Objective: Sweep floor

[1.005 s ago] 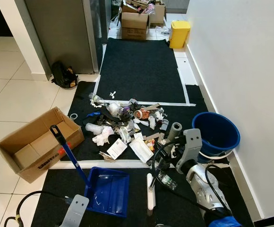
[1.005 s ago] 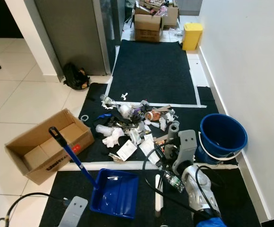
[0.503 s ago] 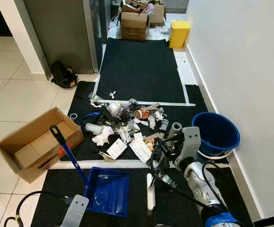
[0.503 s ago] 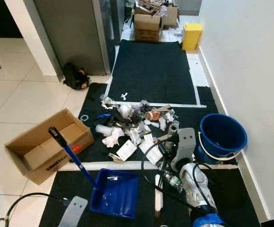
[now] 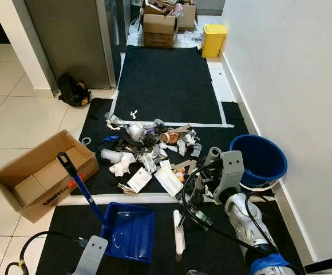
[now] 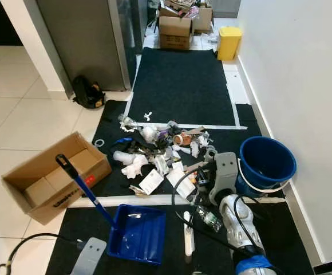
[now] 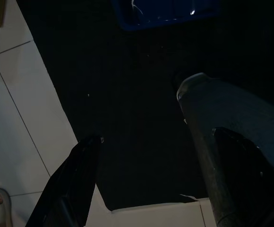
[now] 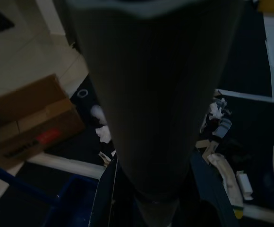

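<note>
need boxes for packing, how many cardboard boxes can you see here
3: one open cardboard box on the tiles left of the mat, two boxes at the hallway's far end. More may sit hidden behind those.

Blue dustpan [image 5: 127, 230] with blue handle, blue bucket [image 5: 259, 159], yellow bin [image 5: 214, 40], brown cardboard box [image 5: 35, 173], black mat [image 5: 169, 83] edged in white tape, mixed-colour litter pile [image 5: 152, 152].

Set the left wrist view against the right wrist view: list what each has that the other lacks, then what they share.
Left wrist view, not the right: the left gripper, fingers spread above the mat's edge. Right wrist view, not the left: litter pile, white tape line. Shared: cardboard box, blue dustpan, dark mat, pale floor tiles, and a grey cylinder close to each lens.
</note>
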